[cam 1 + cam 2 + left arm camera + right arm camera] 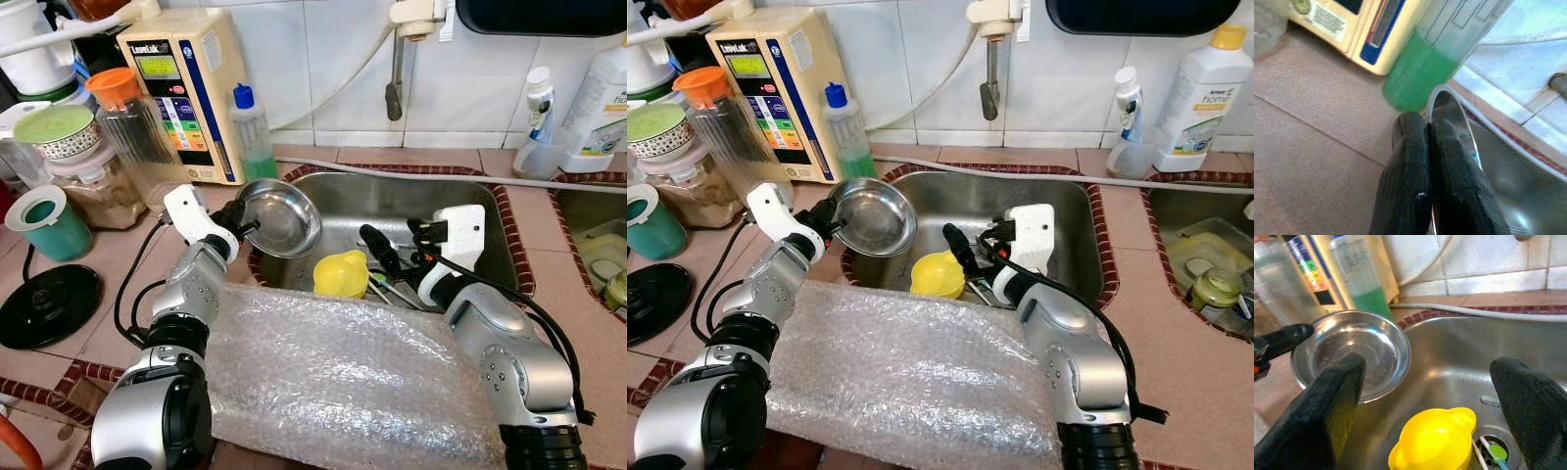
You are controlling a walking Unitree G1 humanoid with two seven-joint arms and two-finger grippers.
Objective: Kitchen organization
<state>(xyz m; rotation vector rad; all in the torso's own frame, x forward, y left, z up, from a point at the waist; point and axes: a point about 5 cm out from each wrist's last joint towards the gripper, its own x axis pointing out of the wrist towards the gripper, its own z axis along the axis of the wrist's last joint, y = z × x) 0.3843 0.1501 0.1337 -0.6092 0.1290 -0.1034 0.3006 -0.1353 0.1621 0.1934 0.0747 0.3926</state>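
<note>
1. Left eye view, nearest the robot: a sheet of bubble wrap lies over the front counter edge, between the two silver arms.
2. Just beyond it, the right gripper hangs above the sink, its fingers spread wide apart and holding nothing; in the right wrist view they frame a yellow lemon-shaped container that sits by the drain.
3. At the sink's left rim, the left gripper has its fingers pressed together on the rim of a steel bowl, pinching it. The bowl is tilted on edge, its hollow facing the sink, above the sink's left corner.
4. Behind the bowl on the tiled counter stands a bottle of green liquid with a blue cap, just beside a cream water ionizer.
5. Farthest back, a tap hangs from the white tiled wall above the sink.
</note>
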